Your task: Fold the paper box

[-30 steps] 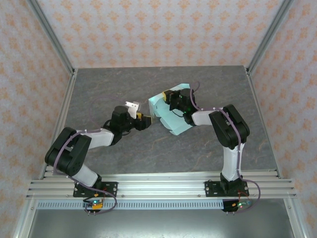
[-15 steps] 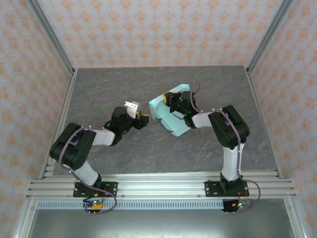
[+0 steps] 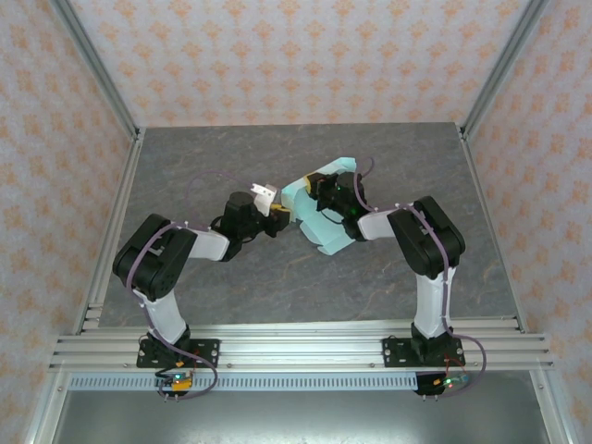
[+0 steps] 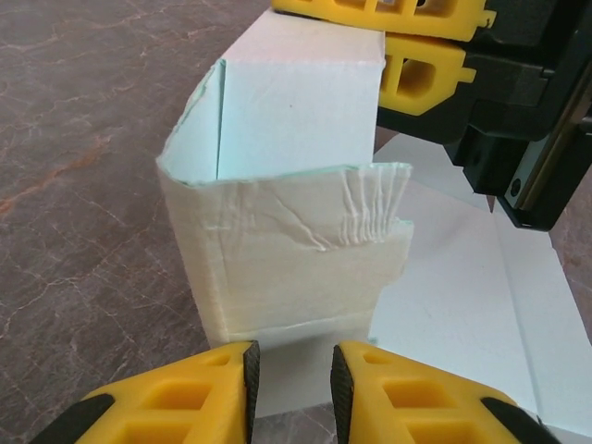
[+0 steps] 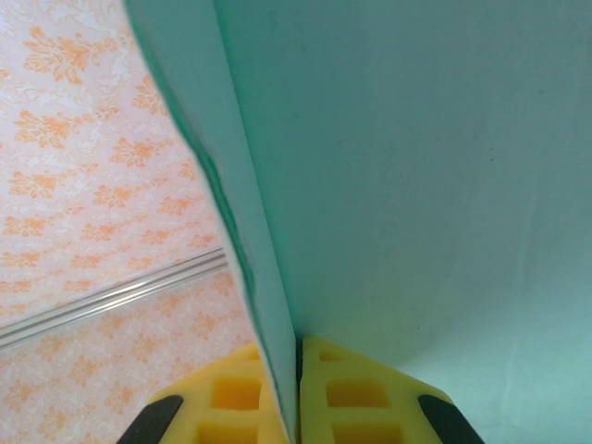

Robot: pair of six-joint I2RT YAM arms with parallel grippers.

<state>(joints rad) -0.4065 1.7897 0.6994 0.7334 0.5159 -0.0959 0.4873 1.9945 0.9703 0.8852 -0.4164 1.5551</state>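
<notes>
Your box (image 3: pixel 328 236) is only partly folded. It sits on the surface (image 3: pixel 231 166) around mid-depth and a little right of centre, between the two arms. In the left wrist view one corner has taken shape (image 4: pixel 287 268): a side wall stands upright and a second panel meets it at a right angle. To the right of that corner the card lies flat on the surface as an open flap, so I judge that at least one side is yet to be raised and nothing looks locked in place. The card is pale mint, thin and a bit worn. The standing wall carries a band of fine wrinkles and a slanting crease near its top edge, and that edge is ragged on the right, where a small notch is cut in. I would expect it to buckle again there if it is pushed hard. The right pincer (image 3: pixel 319 191) comes in from above and behind. Its yellow fingers are pressed tight together on the top of the upright panel (image 5: pixel 298 388), with the card sandwiched between them, and this seems to be what keeps the corner standing. The left pincer (image 4: pixel 289 388) sits low in front of the wall, at its bottom edge. Its jaws are a narrow gap apart, too wide to be pinching thin card, so it has hold of nothing. What is left for you is to lift the flat flaps and tuck them in.
</notes>
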